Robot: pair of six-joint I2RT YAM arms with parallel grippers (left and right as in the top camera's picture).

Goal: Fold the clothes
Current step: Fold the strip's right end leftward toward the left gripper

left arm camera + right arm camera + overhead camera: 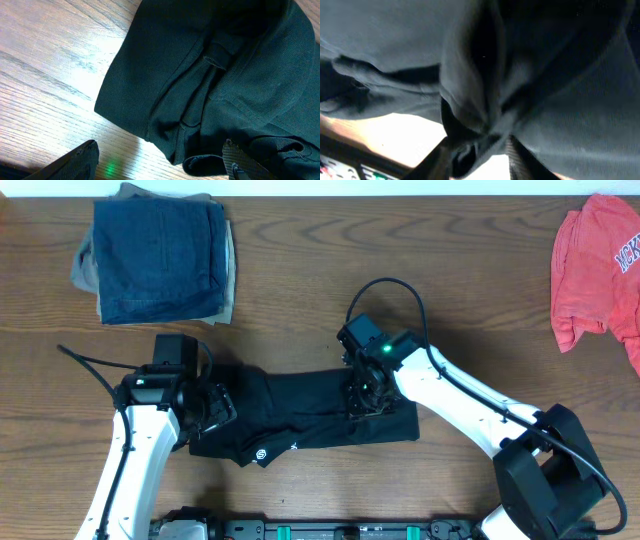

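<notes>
**Fold begun: garment in a strip between the two grippers**

The clothes (pixel 300 408) lie as a rumpled black strip on the table (pixel 330 270), one end just ahead of the left gripper (pixel 210 408) and the other end directly under the right gripper (pixel 360 395). I judge the job to be at an early stage. The cloth is folded lengthwise and creased, with a squared right end, so the folds across the strip are left to do.

My left gripper's jaws stand wide apart and hold nothing; the garment's edge sits just beyond its tips. On the right, a ridge of fabric sits between the fingers (pixel 437 162), but I cannot tell whether they pinch it or merely straddle it.

The right wrist view is dark and soft, possibly too close to focus, and both arms cover parts of the garment from above, so its ends and sleeves are hidden.
</notes>
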